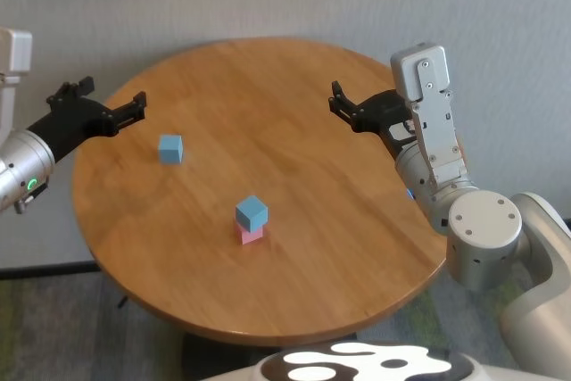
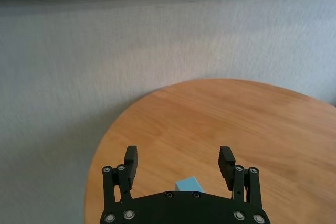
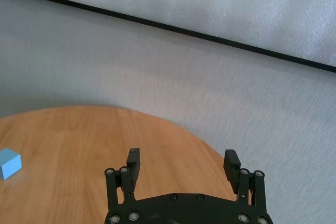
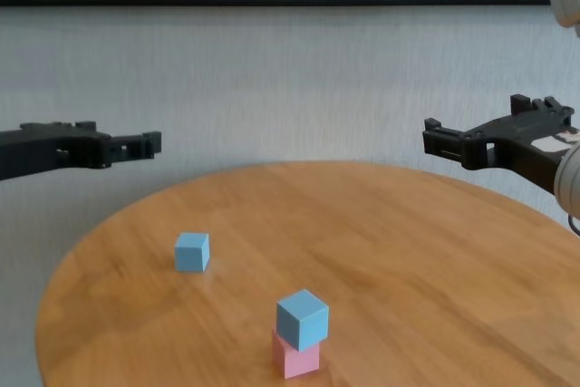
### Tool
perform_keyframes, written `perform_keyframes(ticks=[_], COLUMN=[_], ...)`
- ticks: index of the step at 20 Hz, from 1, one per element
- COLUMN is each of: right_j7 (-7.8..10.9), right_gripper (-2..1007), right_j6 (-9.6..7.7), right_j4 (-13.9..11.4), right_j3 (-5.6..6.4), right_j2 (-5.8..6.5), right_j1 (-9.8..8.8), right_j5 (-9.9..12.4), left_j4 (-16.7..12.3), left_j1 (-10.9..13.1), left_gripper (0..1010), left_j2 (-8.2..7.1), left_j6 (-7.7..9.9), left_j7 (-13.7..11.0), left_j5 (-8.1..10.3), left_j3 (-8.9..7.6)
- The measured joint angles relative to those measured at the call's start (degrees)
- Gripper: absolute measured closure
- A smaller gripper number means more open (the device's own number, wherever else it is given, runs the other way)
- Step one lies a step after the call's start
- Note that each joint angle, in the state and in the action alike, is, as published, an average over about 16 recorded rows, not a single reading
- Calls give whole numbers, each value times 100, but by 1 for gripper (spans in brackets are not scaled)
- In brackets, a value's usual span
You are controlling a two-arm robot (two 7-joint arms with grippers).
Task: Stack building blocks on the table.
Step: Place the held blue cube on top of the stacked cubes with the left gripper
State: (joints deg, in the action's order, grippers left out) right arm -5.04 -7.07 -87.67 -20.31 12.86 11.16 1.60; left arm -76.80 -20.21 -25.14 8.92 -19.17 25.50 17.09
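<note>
Near the bench's (image 1: 357,247) centre, a light blue block (image 1: 252,212) sits skewed on the pink block (image 1: 251,234), while the second blue block (image 1: 170,148) lies alone toward ten o'clock, just beside the left end effector (image 1: 134,106), whose fingers stand apart and empty. I judge that arm should descend squarely over the loose cube, grip opposite faces, and set it down flat and aligned, since the skewed stack could topple; the right end effector (image 1: 340,102), also apart, hovers at two o'clock. No writing is readable.

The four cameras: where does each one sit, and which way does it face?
Head: high, looks down on the table; both arms show.
Chest: lower, looks across at the pink block; both grippers show.
Left wrist: behind the open left gripper, above the lone blue block.
Right wrist: behind the open right gripper.
All four share this block.
</note>
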Motion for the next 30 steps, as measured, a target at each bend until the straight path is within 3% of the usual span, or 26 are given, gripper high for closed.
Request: perform_keyframes(ticks=[7,16,21,30], right_j7=[-16,-27,-30,-33], right_gripper=[0,0,0,0], right_j6=[2,6,8,12], right_j4=[-4,-12,-15,-19], right_j3=[-9,-15,-17,-21], right_j2=[0,-1,-3,-5], right_j1=[2,2,2,2], right_j5=[7,15,18,22], left_j4=[323,973,1438,2250], left_j1=[-234,-529,-712,-1080], left_gripper=[10,10,10,10], left_j2=[112,410,622,867], left_j6=[167,307,197,-193], left_j7=[-22,61,-58,-514], left_j5=[-185,-435,-540,-738], left_j3=[122,225,291,478])
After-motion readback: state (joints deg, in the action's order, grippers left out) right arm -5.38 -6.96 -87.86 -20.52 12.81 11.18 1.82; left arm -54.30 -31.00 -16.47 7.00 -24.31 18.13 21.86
